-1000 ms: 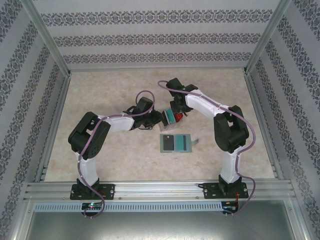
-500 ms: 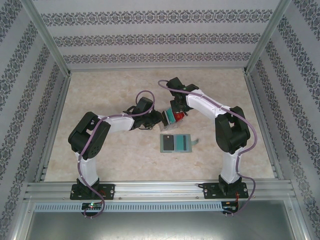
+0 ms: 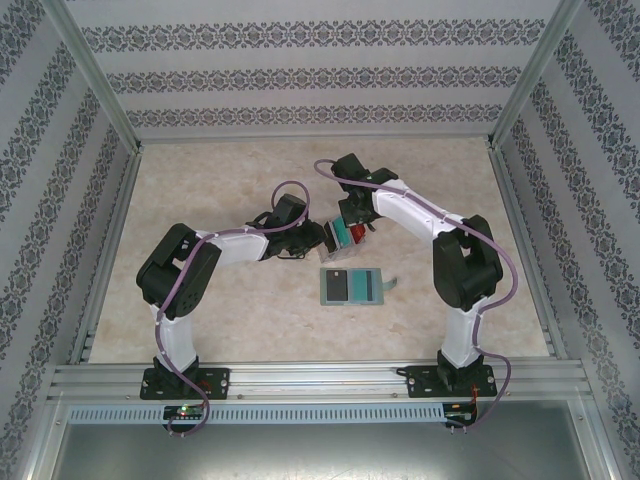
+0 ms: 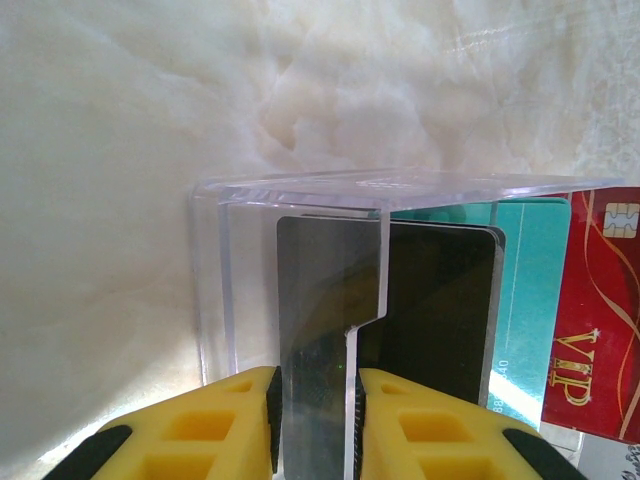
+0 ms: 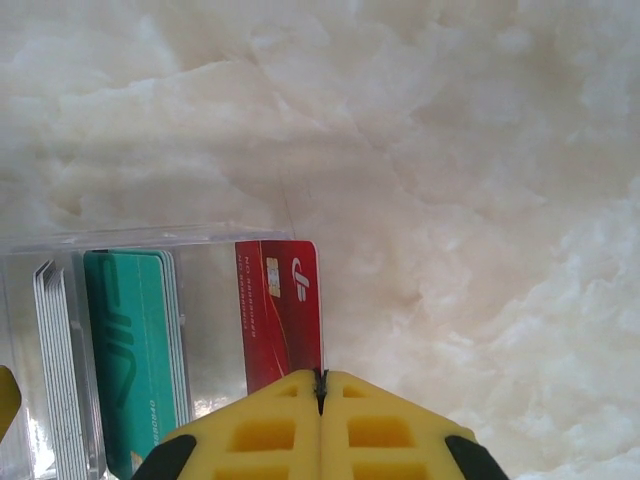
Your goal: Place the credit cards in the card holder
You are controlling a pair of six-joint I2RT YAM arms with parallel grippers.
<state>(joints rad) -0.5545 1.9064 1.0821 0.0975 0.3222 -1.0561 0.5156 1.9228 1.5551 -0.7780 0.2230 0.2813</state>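
Observation:
My left gripper (image 4: pixel 318 420) is shut on a wall of a clear box (image 4: pixel 210 290), standing on the table (image 3: pixel 338 235). Upright in the box stand a dark card (image 4: pixel 440 310) and teal cards (image 5: pixel 130 340). A red card (image 5: pixel 280 310) stands at the box's right end, and my right gripper (image 5: pixel 321 385) is shut on its lower edge. In the top view the two grippers, left (image 3: pixel 318 237) and right (image 3: pixel 352 228), meet at the box. The grey-green card holder (image 3: pixel 326 287) lies flat on the table nearer the arms, apart from both grippers.
A pale teal tab (image 3: pixel 372 284) lies flat right beside the holder. The marble-patterned table (image 3: pixel 230 180) is fenced by metal rails and patterned walls. Both arms reach in over its centre.
My right gripper has closed on the red card. Its arm has shifted slightly; the left arm and the box have stayed put.

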